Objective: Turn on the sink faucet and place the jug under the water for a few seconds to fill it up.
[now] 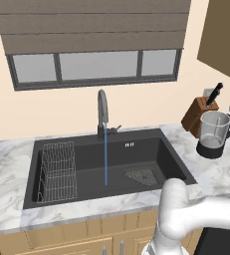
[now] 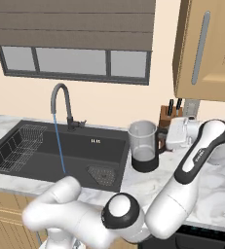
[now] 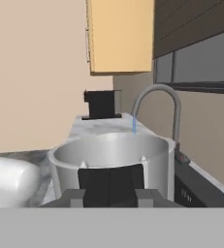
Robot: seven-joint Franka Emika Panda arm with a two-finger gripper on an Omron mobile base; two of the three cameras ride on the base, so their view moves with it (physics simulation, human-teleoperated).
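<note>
Running from the faucet (image 1: pixel 102 112), a thin blue stream of water (image 1: pixel 105 162) drops straight into the black sink (image 1: pixel 151 149), landing on the basin floor between the wire rack (image 1: pixel 57 172) and the grey drain strainer (image 1: pixel 141 175).

The jug (image 2: pixel 143 146) stands upright on the marble bench (image 1: pixel 213 172), outside the sink, just beyond its right-hand rim. It is clear glass with a black base and a black handle. Seen from the left base camera, its handle faces away from the sink, toward the tool.

The tool (image 2: pixel 178 133) sits at the jug's handle side, close up against it, at about the height of the jug's upper half. In the hand view, the jug's open rim (image 3: pixel 111 147) lies directly ahead of the tool and very near, with the handle's dark block at the tool's centre line. The faucet arches farther off, ahead and slightly right of the tool, the water visible at its spout tip.

Tool state: cannot tell. The dark fingertips merge with the black handle in the hand view, and the base views are too coarse to show whether the fingers are apart or closed on the handle.

A brown knife block (image 1: pixel 198 114) stands behind the jug, near the wall, touching or nearly so.
</note>
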